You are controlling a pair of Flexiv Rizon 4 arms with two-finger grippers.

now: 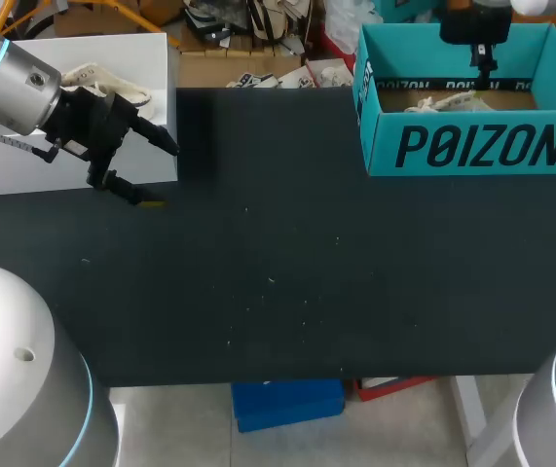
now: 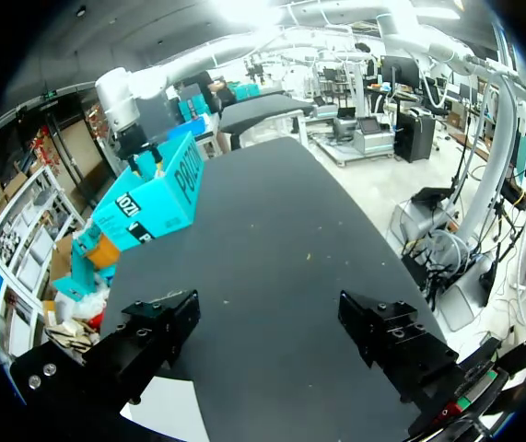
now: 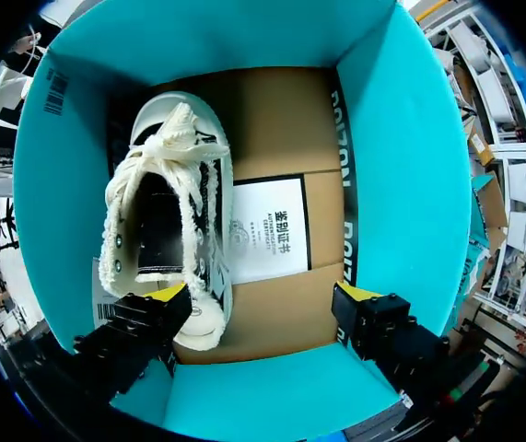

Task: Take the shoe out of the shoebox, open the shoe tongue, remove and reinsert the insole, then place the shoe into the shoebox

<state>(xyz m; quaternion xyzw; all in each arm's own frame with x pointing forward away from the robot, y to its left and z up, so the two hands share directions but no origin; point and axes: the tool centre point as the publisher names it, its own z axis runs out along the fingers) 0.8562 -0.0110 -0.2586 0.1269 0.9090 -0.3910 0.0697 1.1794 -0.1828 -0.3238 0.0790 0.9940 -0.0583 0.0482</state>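
A cream canvas shoe [image 3: 166,221] with frayed edges lies on its sole inside the teal shoebox [image 3: 410,203], laces tied and tongue down. My right gripper [image 3: 261,299] hangs open over the box, one finger beside the shoe's heel and the other over bare cardboard. From the head view the shoebox [image 1: 472,146] stands at the table's back right, my right arm [image 1: 477,29] is above it, and only a bit of the shoe [image 1: 443,97] shows. My left gripper [image 1: 164,175] is open and holds nothing at the table's back left. In the left wrist view that gripper [image 2: 272,331] faces the distant shoebox [image 2: 152,198].
A white box [image 1: 73,107] with something cream lying in it stands behind my left gripper. A white printed card [image 3: 267,230] lies on the shoebox floor beside the shoe. The black table [image 1: 287,272] stretches between the two boxes.
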